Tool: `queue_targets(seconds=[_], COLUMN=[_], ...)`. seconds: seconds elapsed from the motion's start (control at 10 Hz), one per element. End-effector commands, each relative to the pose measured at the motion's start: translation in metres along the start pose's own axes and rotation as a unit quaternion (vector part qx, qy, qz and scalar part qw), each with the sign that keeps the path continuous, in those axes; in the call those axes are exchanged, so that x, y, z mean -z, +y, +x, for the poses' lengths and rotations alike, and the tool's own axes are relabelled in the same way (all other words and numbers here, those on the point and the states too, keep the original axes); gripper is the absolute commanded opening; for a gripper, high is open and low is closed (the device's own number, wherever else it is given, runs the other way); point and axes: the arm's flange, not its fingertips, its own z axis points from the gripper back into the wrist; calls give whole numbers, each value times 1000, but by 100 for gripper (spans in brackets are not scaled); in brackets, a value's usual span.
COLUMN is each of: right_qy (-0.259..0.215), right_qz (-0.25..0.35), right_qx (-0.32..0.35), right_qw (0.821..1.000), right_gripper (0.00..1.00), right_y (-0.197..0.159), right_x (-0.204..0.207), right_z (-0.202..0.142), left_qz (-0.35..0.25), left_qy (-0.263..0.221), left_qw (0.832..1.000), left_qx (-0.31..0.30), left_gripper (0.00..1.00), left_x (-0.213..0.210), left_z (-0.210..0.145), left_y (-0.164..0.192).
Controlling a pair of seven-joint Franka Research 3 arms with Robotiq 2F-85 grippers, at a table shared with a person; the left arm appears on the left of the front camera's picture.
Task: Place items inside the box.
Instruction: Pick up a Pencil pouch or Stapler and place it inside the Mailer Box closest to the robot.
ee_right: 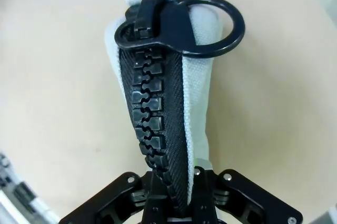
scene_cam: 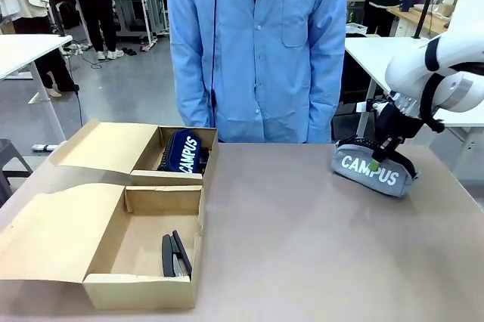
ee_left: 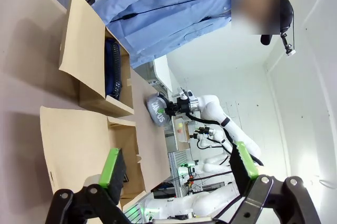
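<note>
Bright, diffuse room light lies evenly across the counter (scene_cam: pixel 318 246), leaving only soft shadows inside the open box (scene_cam: pixel 140 292). The left wrist view bends at its edges and its white background glares; the right wrist view is sharp.

On the right end effector (scene_cam: pixel 382 152) the fingertips are closed on the sides of the grey pouch (scene_cam: pixel 370 174). The far box (scene_cam: pixel 178 178) wall hides the lower part of the navy pouch (scene_cam: pixel 184 150). The dark things (scene_cam: pixel 175 254) in the near box (scene_cam: pixel 144 292) are too small to name.
</note>
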Motion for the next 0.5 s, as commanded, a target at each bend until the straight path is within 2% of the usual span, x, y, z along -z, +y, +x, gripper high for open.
queue_targets(seconds=[0.0,0.1,0.2,0.3,0.4], right_qy=[20,45,11,-30,-48], right_qz=[47,74,65,70,94], right_qx=[148,181,196,204,255], right_qw=[988,980,978,976,961], right_gripper=[0,0,0,0,0], right_y=[54,85,109,114,93], right_x=[-45,-58,-68,-75,-80], right_z=[-45,-75,-102,-116,-115], left_qz=[-10,-10,-10,-10,-10], left_qy=[-5,-5,-5,-5,-5], left_qw=[1000,1000,1000,1000,1000], left_qx=[10,10,10,10,10], left_gripper=[100,100,100,100,100], left_x=[0,0,0,0,0], left_z=[0,0,0,0,0], left_y=[-1,-1,-1,-1,-1])
